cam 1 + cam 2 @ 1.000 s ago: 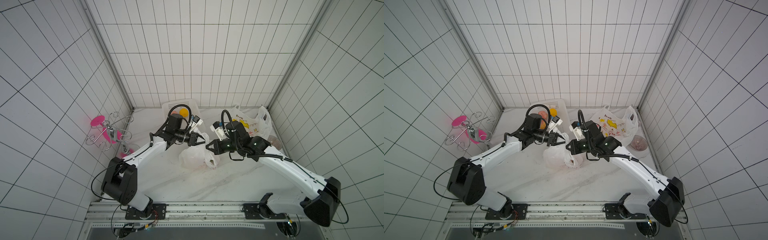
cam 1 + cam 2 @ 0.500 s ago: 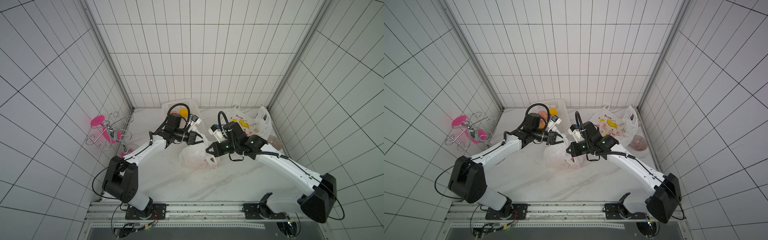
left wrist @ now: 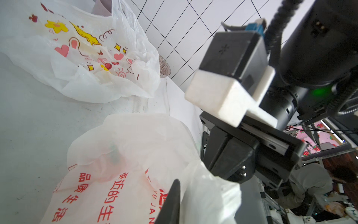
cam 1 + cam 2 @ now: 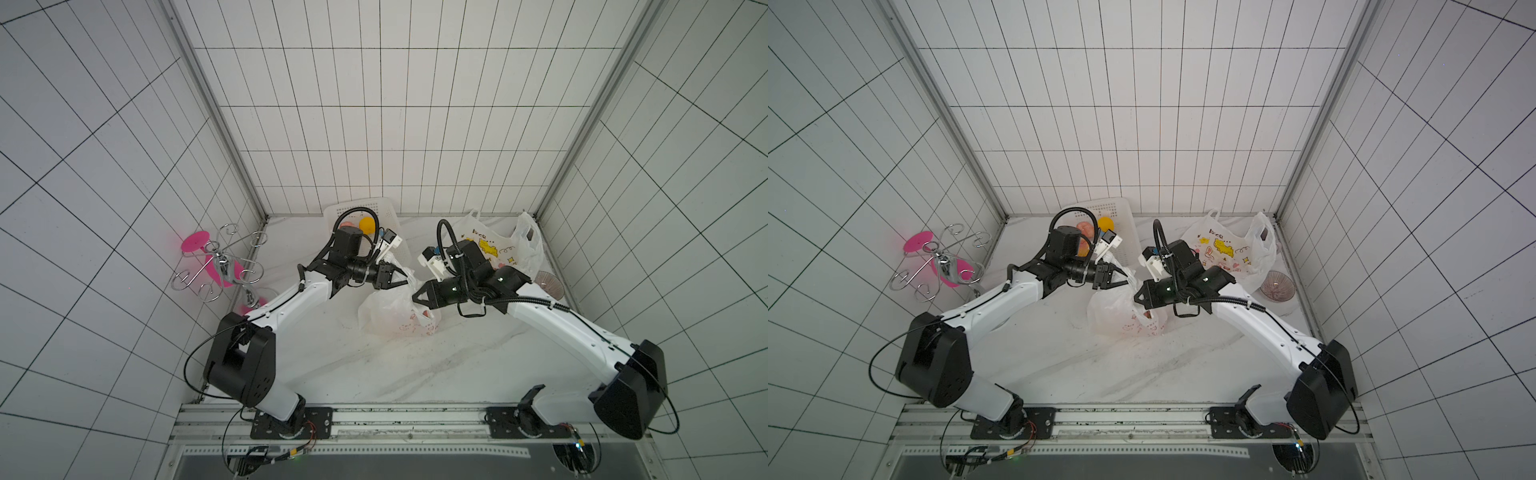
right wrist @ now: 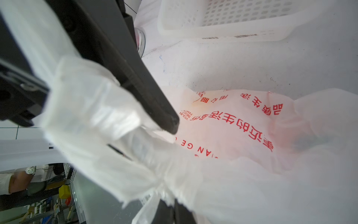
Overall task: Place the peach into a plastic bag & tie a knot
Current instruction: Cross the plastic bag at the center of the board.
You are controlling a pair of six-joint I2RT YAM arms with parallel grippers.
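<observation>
Right now your plastic bag (image 4: 390, 316) sits slumped in the middle of the surface (image 4: 374, 374), between the two arms, and the peach (image 3: 124, 164) shows only as a pink blush through its film. Your right jaws are pinched fully together on a twisted strip of the bag's top at its right side, while your left jaws stand slightly parted at the bag's far edge, with loose film draped against one finger (image 5: 147, 93).

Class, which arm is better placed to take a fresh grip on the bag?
Probably the left: the left gripper is open beside the bag, while the right gripper is shut on it, so busy.
</observation>
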